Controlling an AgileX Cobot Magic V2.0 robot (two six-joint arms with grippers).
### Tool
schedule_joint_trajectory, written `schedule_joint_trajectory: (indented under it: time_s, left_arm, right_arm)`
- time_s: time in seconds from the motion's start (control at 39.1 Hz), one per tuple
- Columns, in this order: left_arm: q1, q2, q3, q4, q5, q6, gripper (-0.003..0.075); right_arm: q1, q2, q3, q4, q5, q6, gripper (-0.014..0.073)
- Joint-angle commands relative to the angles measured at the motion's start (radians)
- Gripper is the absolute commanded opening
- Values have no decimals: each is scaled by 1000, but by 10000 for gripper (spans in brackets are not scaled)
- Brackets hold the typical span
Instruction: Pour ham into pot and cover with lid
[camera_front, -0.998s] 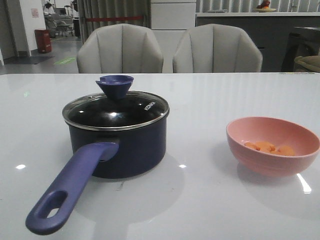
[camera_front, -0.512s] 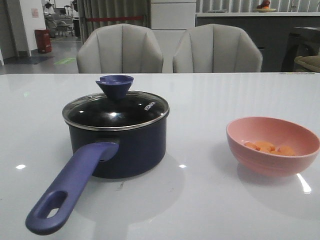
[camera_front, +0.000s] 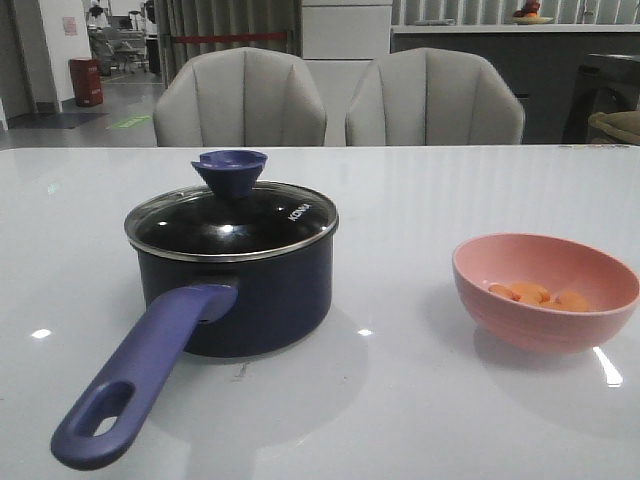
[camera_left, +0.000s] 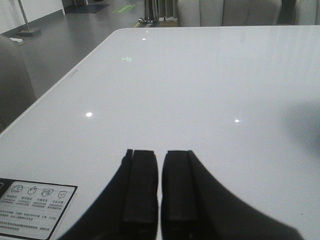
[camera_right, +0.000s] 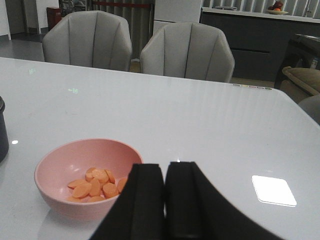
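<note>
Both grippers, left gripper (camera_left: 160, 192) and right gripper (camera_right: 165, 200), pressed together, empty; lid (camera_front: 232, 221) covers pot (camera_front: 240, 295), ham (camera_front: 537, 296) waits in bowl (camera_front: 545, 291).

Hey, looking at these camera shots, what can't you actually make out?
- Pot inside: front view, hidden by the reflective lid.
- Ham count: pieces overlap in the bowl; the rim hides some in front view.
- Pot in right wrist view: cut off at the edge.
- Left gripper and right gripper: fingers nearly together, nothing between.

Lid (camera_front: 232, 222) on pot (camera_front: 240, 290); ham (camera_front: 537, 296) apart
</note>
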Motion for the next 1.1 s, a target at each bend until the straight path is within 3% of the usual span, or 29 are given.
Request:
schedule_joint_trajectory:
  time_s: [0.0,0.28,0.46,0.56,0.61,0.72,0.9,1.07]
  left_arm:
    - [-2,-21,22,10,-78,-3,132]
    - [-2,-21,22,44,-166,-3,132]
    - [-2,-21,22,32,-528,-3,132]
    - [-2,-19,8,-63,-761,-71,132]
    - [-2,-13,-26,-75,-696,-122,132]
    - [-2,30,-127,-77,-397,-210,132]
    - [-121,123,-220,-71,-298,-212,132]
    - [-247,282,-316,17,-118,-212,132]
  right_arm:
    - [-3,-19,-7,-13,-81,-1,161]
    - [-3,-19,-7,-13,-81,-1,161]
    - [-3,-19,-7,-13,-81,-1,161]
    - [-3,-19,-7,-13,-81,-1,161]
    - [-3,-19,-7,-13,-81,-1,161]
    - [-3,-19,-7,-13,-81,-1,161]
    - [-3,-19,-7,-13,-81,-1,161]
    - [-3,-19,-7,-13,-81,-1,161]
